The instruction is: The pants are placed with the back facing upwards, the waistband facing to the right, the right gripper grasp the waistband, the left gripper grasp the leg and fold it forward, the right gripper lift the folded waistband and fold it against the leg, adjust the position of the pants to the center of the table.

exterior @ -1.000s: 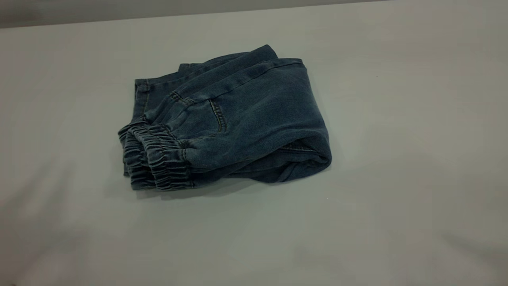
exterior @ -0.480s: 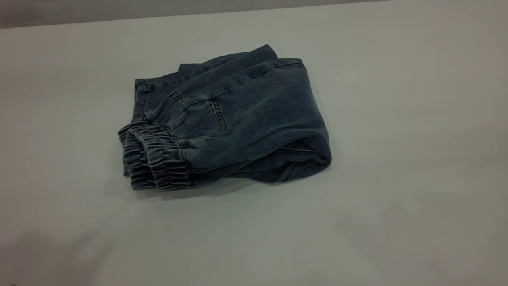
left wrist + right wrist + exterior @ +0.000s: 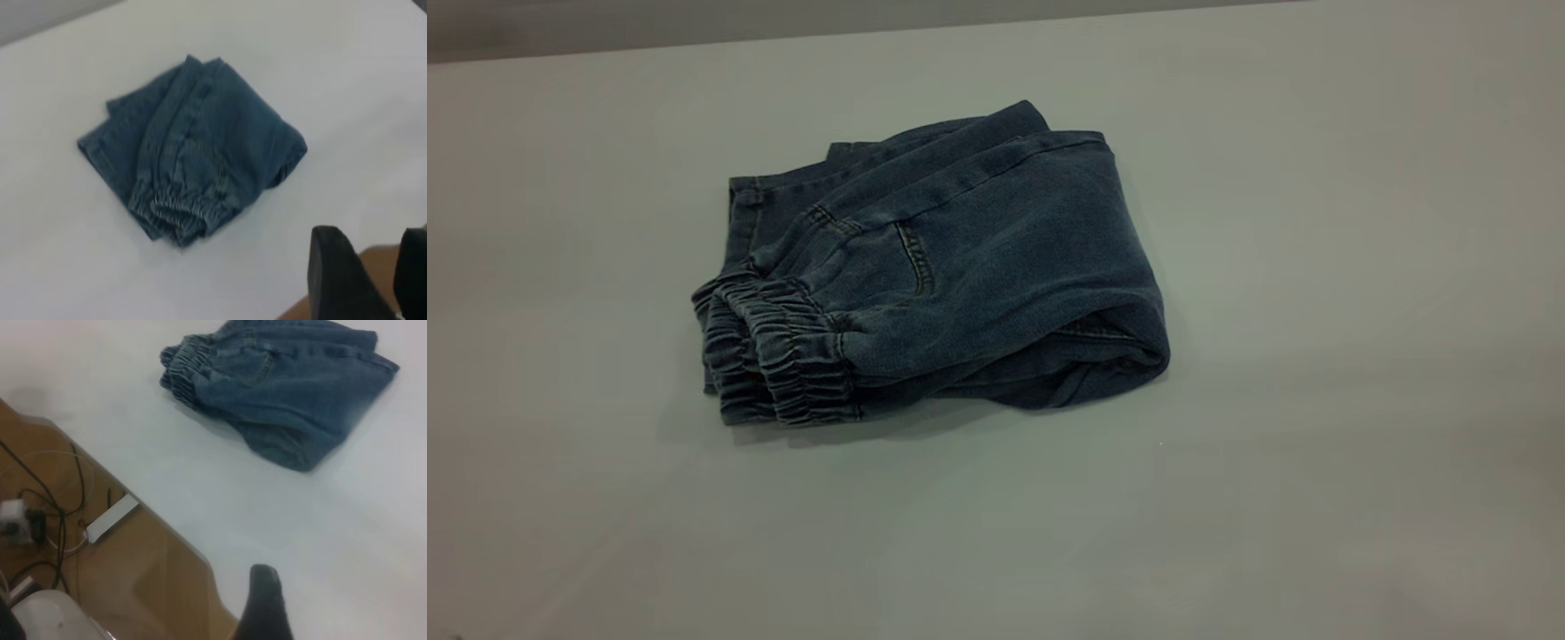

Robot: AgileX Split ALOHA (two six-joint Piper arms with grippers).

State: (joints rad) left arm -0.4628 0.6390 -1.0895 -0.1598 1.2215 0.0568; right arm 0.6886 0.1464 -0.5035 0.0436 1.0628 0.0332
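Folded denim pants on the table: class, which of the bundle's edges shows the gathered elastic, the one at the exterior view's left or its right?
The left edge: the waistband of the pants is ruched there, while the right edge is a smooth rounded fold.

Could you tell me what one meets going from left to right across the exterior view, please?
Bare table → gathered waistband → pocket seam → rounded fold of the pants → bare table again.

Folded blue denim pants [image 3: 951, 267] (waistband [image 3: 778, 360] leftward) on table [image 3: 1316, 311]
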